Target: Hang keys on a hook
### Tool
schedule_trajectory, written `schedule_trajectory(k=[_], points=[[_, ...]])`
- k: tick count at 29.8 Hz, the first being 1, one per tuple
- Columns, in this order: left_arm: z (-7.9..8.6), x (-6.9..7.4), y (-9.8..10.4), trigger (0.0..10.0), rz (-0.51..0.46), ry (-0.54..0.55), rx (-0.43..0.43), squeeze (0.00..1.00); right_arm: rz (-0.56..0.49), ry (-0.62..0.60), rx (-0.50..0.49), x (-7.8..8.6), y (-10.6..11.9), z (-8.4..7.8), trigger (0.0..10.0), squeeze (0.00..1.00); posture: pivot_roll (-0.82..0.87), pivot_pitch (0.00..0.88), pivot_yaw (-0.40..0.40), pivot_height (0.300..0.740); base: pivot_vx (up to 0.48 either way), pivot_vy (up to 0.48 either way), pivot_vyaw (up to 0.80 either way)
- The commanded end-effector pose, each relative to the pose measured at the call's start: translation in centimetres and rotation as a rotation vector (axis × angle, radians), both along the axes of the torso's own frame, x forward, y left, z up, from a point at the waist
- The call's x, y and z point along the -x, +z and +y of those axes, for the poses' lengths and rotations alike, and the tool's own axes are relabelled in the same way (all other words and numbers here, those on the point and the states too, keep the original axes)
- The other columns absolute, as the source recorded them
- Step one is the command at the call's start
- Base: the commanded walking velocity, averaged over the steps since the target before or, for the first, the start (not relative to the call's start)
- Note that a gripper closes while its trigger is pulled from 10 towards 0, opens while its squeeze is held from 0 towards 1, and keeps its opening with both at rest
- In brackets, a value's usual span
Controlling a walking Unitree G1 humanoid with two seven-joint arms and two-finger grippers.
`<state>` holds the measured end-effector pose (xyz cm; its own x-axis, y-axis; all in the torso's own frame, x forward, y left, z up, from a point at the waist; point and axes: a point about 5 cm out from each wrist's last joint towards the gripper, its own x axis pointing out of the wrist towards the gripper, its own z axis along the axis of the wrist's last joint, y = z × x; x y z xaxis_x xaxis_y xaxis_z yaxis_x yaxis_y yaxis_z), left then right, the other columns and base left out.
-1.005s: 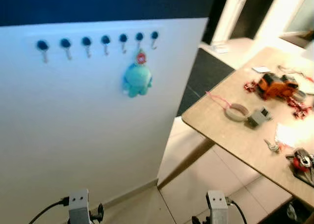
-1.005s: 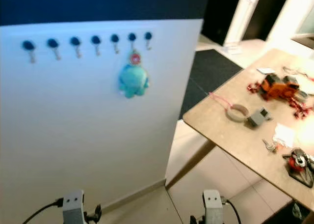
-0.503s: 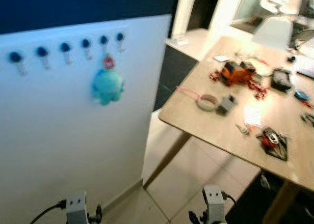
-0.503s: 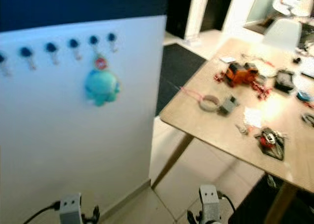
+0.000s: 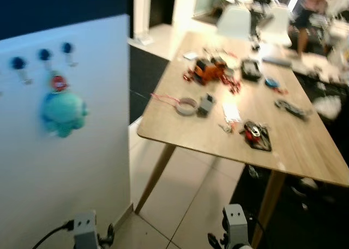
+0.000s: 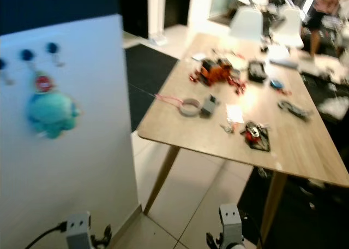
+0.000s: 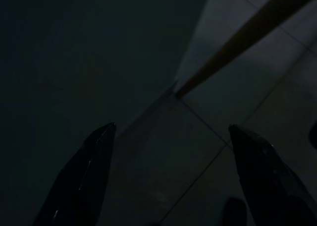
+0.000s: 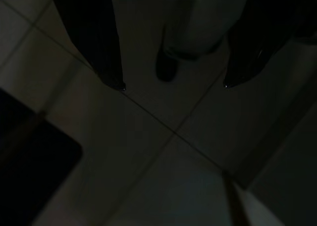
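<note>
Looking for the keys, we make out small metal pieces on the tabletop beside a white paper slip, though blur keeps us from being sure they are keys. The hooks sit in a row near the top of the white panel, with a turquoise plush toy hanging from one of them.

The panel's right edge stands apart from the tabletop's near corner, and between them a strip of pale tiled floor lies open, crossed by a slanted wooden leg. A tape roll, a grey block, an orange toy and a black tray with a red thing lie further along the wood. White chairs stand at the far end, with a person beyond.

Both arms hang low. We see the left tool spread wide over dim tiles, and the right tool likewise wide above the floor.

Compared with a second ago, our view has swung right: fewer hooks show, the toy sits nearer the left edge, and far more of the tabletop shows.
</note>
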<state>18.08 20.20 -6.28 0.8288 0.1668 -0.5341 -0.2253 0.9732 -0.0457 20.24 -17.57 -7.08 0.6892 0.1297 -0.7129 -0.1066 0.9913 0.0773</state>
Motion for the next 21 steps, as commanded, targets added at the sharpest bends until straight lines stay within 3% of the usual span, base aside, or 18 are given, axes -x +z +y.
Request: schedule_trajectory(k=[1, 16, 21], points=[[-0.46, 0.34, -0.35, 10.0, 0.021, 0.004, 0.013, 0.00, 0.017, -0.002, 0.021, 0.34, -0.15, -0.65, 10.0, 0.00, 0.07, 0.054, -0.058, 0.740, 0.000, 0.000, -0.80], [-0.45, 0.00, -0.18, 10.0, 0.013, 0.021, 0.012, 0.00, 0.016, 0.008, 0.031, 0.15, -0.04, -0.77, 10.0, 0.00, 0.07, 0.054, -0.056, 0.740, 0.000, 0.000, -0.80], [-0.45, -0.10, -0.15, 10.0, 0.013, 0.041, 0.010, 0.00, 0.008, 0.014, 0.024, -0.13, 0.13, -0.79, 10.0, 0.00, 0.07, 0.052, -0.061, 0.740, 0.000, 0.000, 0.00]])
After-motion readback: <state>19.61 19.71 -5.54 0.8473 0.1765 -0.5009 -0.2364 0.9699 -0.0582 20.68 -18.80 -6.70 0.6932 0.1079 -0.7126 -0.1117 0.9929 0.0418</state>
